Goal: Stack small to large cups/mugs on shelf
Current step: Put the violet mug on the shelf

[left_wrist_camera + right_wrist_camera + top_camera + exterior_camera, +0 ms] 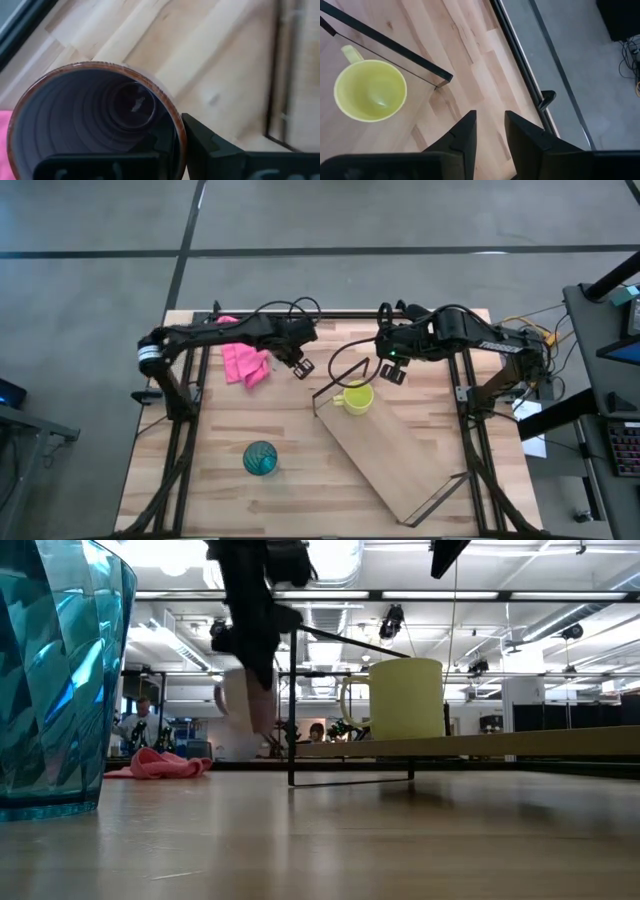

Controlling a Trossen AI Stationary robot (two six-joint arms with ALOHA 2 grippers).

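My left gripper (pixel 300 366) is above the table between the pink cloth and the shelf, shut on a purple mug (pixel 95 120). The mug also shows pale in the low view (pixel 243 705). The yellow mug (pixel 355 397) stands upright on the far end of the plywood shelf (pixel 405 460), beside a black wire bracket. My right gripper (pixel 390 370) is raised just beyond the yellow mug, its fingers (pixel 465 132) a little apart and empty. The teal ribbed cup (pixel 261 458) stands on the tabletop at the near left. My left gripper pinches the purple mug's wall at its rim (pixel 178 131), one finger inside the mug and one finger (pixel 210 147) outside. The fingers come from above, pointing down. The mug hangs below them, mouth up and clear of the table (pixel 243 705).
The pink cloth (pixel 245 363) lies on the table at the far left, close to my left gripper. The shelf lies slantwise from the table's middle to its near right, with a second wire bracket (pixel 445 490) at its near end. Black frame rails run along the table's sides.
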